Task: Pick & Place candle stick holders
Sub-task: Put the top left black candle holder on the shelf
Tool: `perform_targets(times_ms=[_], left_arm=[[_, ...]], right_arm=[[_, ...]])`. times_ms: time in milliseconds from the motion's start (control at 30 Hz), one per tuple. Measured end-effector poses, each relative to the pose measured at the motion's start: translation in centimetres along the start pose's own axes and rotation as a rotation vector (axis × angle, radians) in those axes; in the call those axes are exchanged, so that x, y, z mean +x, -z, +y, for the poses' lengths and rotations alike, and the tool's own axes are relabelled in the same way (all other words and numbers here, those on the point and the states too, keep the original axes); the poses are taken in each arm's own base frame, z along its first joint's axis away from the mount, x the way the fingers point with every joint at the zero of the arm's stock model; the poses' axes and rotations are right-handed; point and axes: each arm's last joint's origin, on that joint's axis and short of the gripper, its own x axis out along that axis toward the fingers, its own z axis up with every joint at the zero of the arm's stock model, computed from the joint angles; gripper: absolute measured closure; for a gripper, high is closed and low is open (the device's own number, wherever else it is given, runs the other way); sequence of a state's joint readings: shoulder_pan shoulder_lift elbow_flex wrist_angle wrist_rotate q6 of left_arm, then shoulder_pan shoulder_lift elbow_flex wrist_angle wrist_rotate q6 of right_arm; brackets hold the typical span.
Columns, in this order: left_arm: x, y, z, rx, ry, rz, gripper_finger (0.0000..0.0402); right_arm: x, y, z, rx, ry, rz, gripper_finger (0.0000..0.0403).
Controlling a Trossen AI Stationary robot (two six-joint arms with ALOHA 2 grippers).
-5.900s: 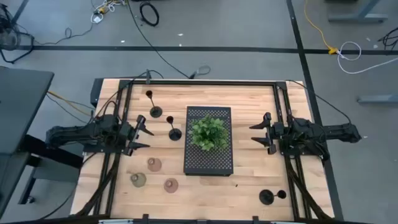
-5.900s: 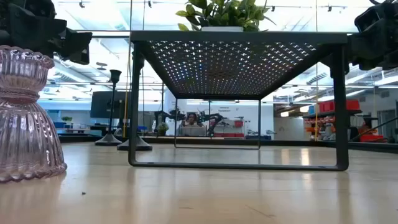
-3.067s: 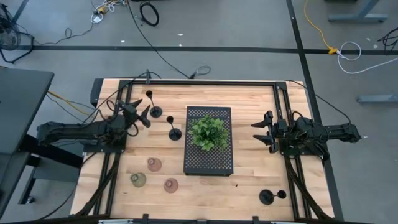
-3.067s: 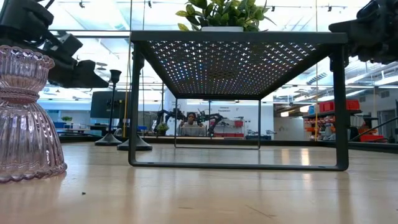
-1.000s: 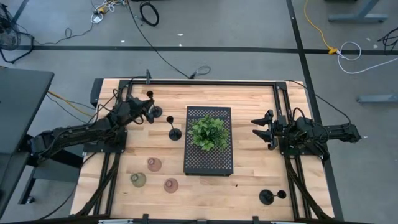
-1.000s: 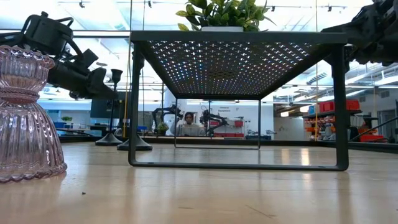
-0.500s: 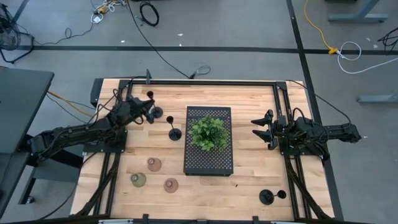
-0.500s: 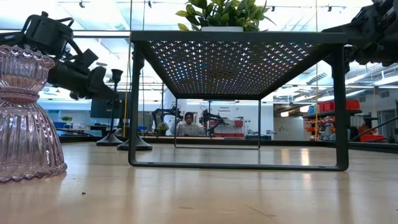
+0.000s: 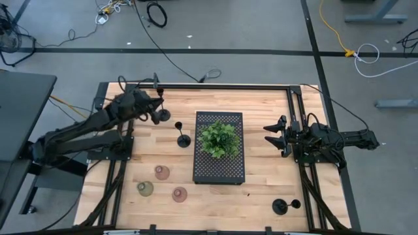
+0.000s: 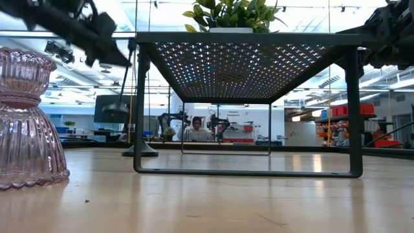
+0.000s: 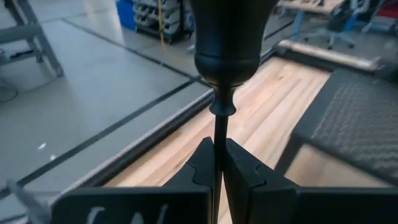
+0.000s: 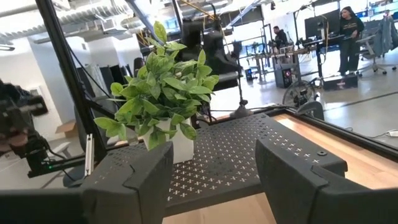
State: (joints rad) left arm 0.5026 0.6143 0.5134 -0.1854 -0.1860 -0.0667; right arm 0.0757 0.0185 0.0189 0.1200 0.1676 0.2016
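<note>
My left gripper point(image 9: 155, 108) is shut on a black candle stick holder point(image 9: 162, 116) with a thin stem, near the table's far left; its cup point(image 11: 227, 37) stands above the fingers. In the low view the gripper point(image 10: 103, 35) is high up. A second black holder point(image 9: 183, 139) stands on its round base left of the tray. A third point(image 9: 281, 206) stands near the front right. Two pink-brown holders point(image 9: 162, 172) point(image 9: 179, 194) and an olive one point(image 9: 145, 188) sit at the front left. My right gripper point(image 9: 273, 136) hovers open, right of the tray. My left gripper pinches the holder's thin stem point(image 11: 218, 134) between its two fingers, a little below the cup. The fingers point(image 11: 242, 171) lie across the stem and come from the table's left. The holder stays upright, cup on top; in the low view it looks lifted off the table.
A black perforated tray point(image 9: 219, 170) on legs stands mid-table with a green leafy plant point(image 9: 219, 139) on top. Dark rails point(image 9: 297, 117) run along both table sides. A pink glass holder point(image 10: 26, 123) looms close in the low view.
My left gripper, shut on the stem, has gone up and a little toward the table's far edge, carrying the black holder with it. The holder's base, on the table half a second ago, has come up off it.
</note>
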Motion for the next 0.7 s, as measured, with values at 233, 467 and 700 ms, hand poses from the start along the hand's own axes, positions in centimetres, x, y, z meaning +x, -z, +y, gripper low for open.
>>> perform_targets(times_ms=[233,467,700], left_arm=[[-3.0,-6.0,-0.9,0.015,0.121,-0.149,0.0388],[-6.3,-10.3,-1.7,-0.029,0.343,-0.243,0.0388],[-8.4,-11.4,-2.6,-0.057,0.528,-0.177,0.0388]], right_arm=[[0.0,0.0,0.0,0.075,0.000,0.001,0.0174],[0.0,0.0,0.0,0.093,0.001,0.002,0.0174],[0.0,0.0,0.0,0.098,0.001,0.001,0.0174]])
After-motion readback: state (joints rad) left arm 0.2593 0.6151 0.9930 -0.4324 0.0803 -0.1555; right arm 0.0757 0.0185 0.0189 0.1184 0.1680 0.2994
